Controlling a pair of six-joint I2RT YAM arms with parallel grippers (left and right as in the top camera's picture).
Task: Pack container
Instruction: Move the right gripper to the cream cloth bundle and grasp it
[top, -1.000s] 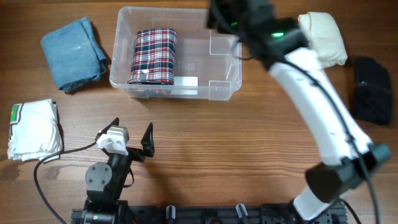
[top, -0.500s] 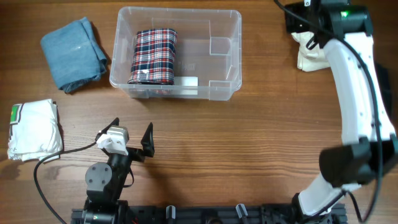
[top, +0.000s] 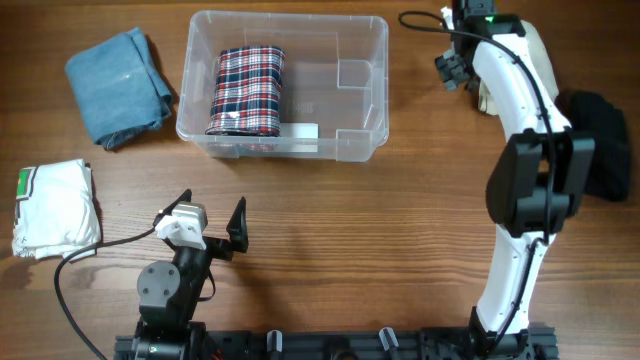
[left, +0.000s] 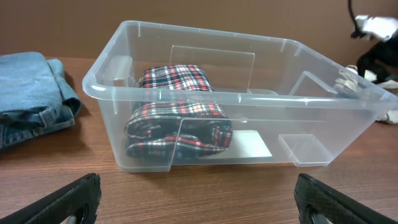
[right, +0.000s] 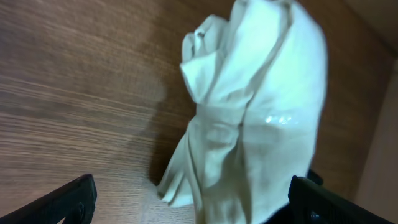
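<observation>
At the table's (top: 360, 240) left edge lie a folded blue denim cloth (top: 118, 85) and, nearer the front, a white folded cloth (top: 55, 208). A strip of bare wood separates the denim from the container (top: 330, 152). The left gripper (top: 208, 215) sits low at the front, well apart from the container, with its fingers spread wide. A broad band of bare wood runs between it and the container's near wall.

The container stands upright at the back, left of centre. It is clear plastic with rounded corners and a thick rim. A rolled plaid cloth (top: 247, 90) fills its left half, a white label (top: 300, 131) shows at the front, and the right half is bare.

To the right, the right gripper (right: 199, 208) has its fingers spread above a cream cloth (right: 255, 112). A black cloth (top: 600, 140) lies at the right edge.
</observation>
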